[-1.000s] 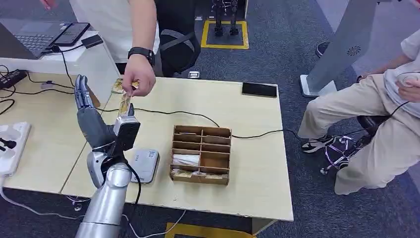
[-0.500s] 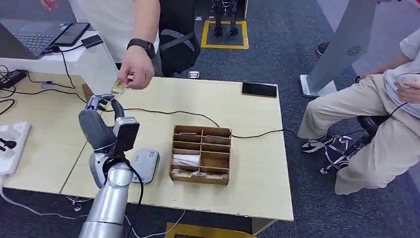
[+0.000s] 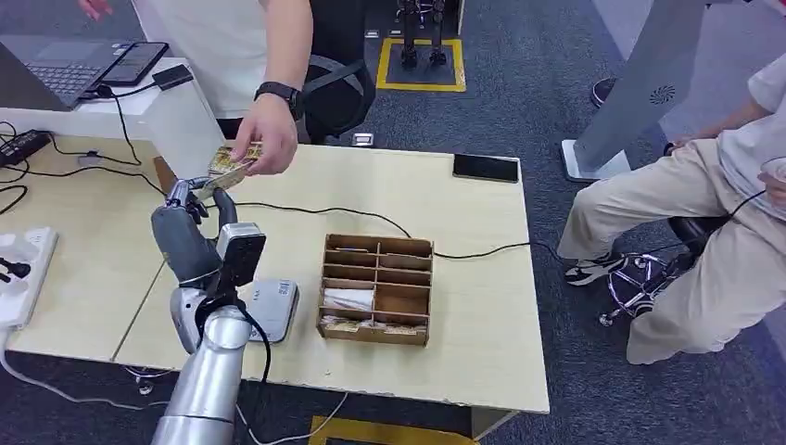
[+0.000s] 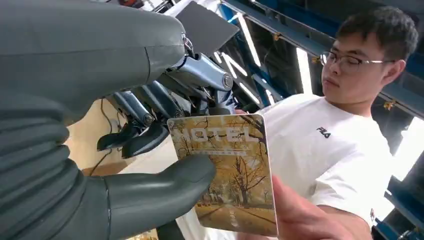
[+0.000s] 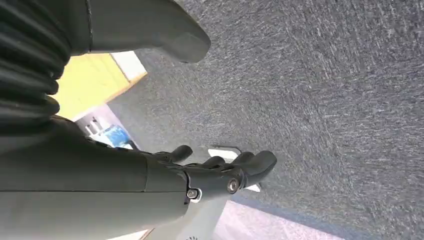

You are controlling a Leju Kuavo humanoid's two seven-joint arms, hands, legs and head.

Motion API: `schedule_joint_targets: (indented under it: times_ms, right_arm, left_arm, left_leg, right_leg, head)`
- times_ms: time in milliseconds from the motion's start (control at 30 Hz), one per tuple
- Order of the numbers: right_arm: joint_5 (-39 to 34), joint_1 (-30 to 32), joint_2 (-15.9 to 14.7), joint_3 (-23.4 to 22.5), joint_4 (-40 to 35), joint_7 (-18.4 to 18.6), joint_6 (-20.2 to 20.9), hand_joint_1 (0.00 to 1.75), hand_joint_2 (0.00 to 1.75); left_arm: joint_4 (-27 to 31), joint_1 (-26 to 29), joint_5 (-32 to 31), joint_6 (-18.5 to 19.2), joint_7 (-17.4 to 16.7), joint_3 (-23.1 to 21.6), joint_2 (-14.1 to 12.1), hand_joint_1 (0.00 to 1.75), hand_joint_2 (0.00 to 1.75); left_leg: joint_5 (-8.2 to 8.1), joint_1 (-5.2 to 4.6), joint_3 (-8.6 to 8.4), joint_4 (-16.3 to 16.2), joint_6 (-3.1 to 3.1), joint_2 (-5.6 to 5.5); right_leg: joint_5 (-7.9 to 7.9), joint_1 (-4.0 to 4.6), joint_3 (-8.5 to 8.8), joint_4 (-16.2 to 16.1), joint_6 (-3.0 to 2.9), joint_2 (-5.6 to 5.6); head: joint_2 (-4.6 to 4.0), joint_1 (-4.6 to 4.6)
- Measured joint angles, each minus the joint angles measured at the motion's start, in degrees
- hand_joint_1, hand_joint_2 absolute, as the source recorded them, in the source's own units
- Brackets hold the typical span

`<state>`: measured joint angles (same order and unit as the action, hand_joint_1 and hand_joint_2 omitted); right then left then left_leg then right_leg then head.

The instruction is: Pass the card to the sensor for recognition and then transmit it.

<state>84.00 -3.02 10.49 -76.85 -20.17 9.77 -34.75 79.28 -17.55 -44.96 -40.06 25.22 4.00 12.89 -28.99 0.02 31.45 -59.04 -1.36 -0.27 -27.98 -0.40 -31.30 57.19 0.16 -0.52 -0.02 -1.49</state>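
A card point(image 3: 228, 163) printed with HOTEL and an autumn tree scene point(image 4: 227, 165) is held up above the far left of the table. A person's hand point(image 3: 270, 137) holds one end of it. My left hand point(image 3: 188, 215) is raised below that hand and pinches the card's other end. In the left wrist view my thumb point(image 4: 165, 185) lies on the card's face and my fingers point(image 4: 150, 105) curl behind it. The grey-white sensor pad point(image 3: 272, 307) lies on the table beside my left forearm. My right hand point(image 5: 205, 175) hangs over the carpet, fingers loosely spread, holding nothing.
A wooden compartment box point(image 3: 376, 288) with several cards stands mid-table, and a black cable point(image 3: 306, 210) runs behind it. A black phone point(image 3: 485, 168) lies at the far edge. A power strip point(image 3: 19, 269) is at the left. A seated person point(image 3: 704, 222) is on the right.
My left hand went from fingers stretched upward to curled in. The person lifted the card away from my wrist, then brought it back into my fingers.
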Motion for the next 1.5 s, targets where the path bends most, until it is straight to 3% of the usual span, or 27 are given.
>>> schedule_joint_targets:
  times_ms: [267,500,767,1000,1300,1500]
  right_arm:
    - [-0.6,0.0,0.0,0.0,0.4,-0.3,0.1,0.00,1.75]
    - [-1.3,0.0,-0.1,0.0,0.6,-0.7,0.1,0.00,1.75]
    - [-2.1,-0.2,-0.3,0.0,1.0,-1.3,0.1,0.00,1.75]
    - [-2.3,-0.3,-0.3,0.0,1.2,-2.0,0.2,0.00,1.75]
    - [-2.3,-0.3,-0.4,0.0,1.2,-2.3,0.2,0.00,1.75]
    - [-3.1,-0.4,-0.5,0.0,1.4,-3.0,0.2,0.00,1.75]
  left_arm:
    - [1.8,3.0,-6.2,0.0,1.8,4.5,1.1,1.75,1.75]
    - [4.8,6.8,-11.1,-0.1,5.4,10.3,2.9,1.75,1.75]
    - [4.7,8.4,-17.6,-0.1,3.8,14.8,3.4,1.75,1.75]
    - [1.4,9.1,-21.7,0.3,3.1,17.4,3.6,1.75,1.75]
    - [-2.2,9.6,-24.0,0.2,0.0,17.4,3.5,1.75,1.75]
    - [-5.9,10.9,-27.7,0.2,-5.4,15.4,3.0,1.75,1.75]
  left_leg:
    - [0.00,0.00,0.01,0.0,0.00,0.01]
    - [0.00,0.02,0.00,0.0,0.00,0.01]
    - [0.00,0.02,0.01,0.0,0.00,0.00]
    - [0.00,0.01,0.00,0.0,0.00,0.00]
    - [0.00,0.01,0.01,0.0,0.00,-0.01]
    - [0.00,0.01,0.01,0.0,0.00,0.00]
  right_leg:
    - [0.00,0.00,-0.01,0.0,0.00,0.00]
    - [-0.01,-0.01,-0.01,0.0,0.00,-0.01]
    - [-0.01,0.00,0.00,0.0,0.00,0.01]
    - [-0.01,0.00,-0.01,0.0,0.00,0.00]
    - [0.00,0.00,-0.01,0.0,0.00,0.01]
    - [-0.01,0.00,-0.01,0.0,0.00,0.01]
  head:
    - [0.02,-0.02]
    - [0.02,0.00]
    - [0.00,-0.02]
    - [0.02,0.00]
    - [0.02,0.00]
    - [0.00,0.00]
